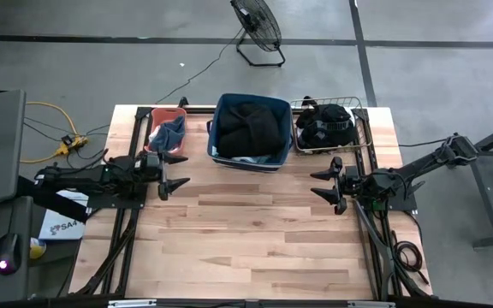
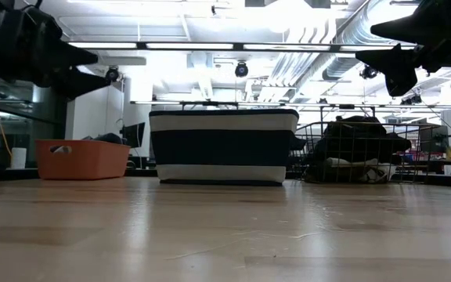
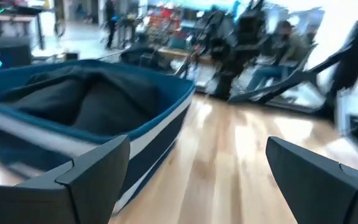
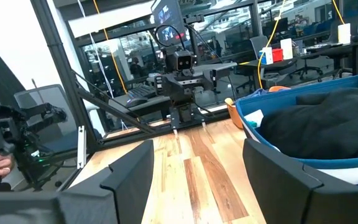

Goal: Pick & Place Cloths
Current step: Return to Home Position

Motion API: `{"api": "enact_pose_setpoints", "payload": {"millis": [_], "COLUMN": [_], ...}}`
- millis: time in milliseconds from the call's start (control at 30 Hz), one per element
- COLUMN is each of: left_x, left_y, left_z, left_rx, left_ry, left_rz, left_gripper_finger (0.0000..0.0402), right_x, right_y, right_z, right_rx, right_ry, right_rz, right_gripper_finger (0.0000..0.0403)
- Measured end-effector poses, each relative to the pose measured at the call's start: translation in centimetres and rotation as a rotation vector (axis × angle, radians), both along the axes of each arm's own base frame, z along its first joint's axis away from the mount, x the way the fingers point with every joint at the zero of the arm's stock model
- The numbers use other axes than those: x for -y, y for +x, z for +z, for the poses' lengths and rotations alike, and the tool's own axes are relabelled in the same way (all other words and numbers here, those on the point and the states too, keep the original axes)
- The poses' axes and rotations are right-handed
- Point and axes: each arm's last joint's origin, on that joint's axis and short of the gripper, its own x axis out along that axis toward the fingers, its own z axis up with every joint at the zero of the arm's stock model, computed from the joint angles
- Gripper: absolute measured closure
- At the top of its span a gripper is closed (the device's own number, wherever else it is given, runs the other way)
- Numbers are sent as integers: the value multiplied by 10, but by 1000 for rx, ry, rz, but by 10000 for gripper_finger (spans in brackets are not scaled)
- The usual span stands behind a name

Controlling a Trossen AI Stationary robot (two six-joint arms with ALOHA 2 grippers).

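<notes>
The cloths lie in three bins along the table's far edge. A teal-grey cloth (image 1: 171, 133) is in the orange bin (image 1: 155, 115). A large black cloth (image 1: 251, 127) fills the navy bin (image 1: 219, 128), also seen in the left wrist view (image 3: 73, 99) and the right wrist view (image 4: 328, 124). Black cloths (image 1: 325, 125) are heaped in the wire basket (image 1: 365, 128). My left gripper (image 1: 181, 169) hovers open above the table, in front of the orange bin, fingers level. My right gripper (image 1: 315, 184) hovers open in front of the wire basket. Nothing is between either pair of fingers.
Bare wooden tabletop (image 1: 255, 231) stretches from the bins to the near edge between the arms. Black frame rails run along both table sides, and coiled cables (image 1: 407, 257) lie at the near right corner. A floor fan (image 1: 259, 30) stands beyond the table.
</notes>
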Motion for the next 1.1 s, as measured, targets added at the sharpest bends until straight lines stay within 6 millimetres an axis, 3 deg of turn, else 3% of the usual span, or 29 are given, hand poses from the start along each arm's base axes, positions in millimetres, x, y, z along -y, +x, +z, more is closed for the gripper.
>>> {"api": "enact_pose_setpoints", "payload": {"millis": [267,1100], "left_x": [1,2], "left_y": [3,4], "left_z": [-4,-7], "left_rx": [50,32], "left_ry": [82,86], "left_rz": [-35,-85], "left_gripper_finger": [35,35], "right_x": [0,0], "right_y": [0,0], "right_z": [0,0], "right_rx": [0,-1], "right_ry": [0,0], "right_rz": [0,0], "right_gripper_finger": [165,165]}}
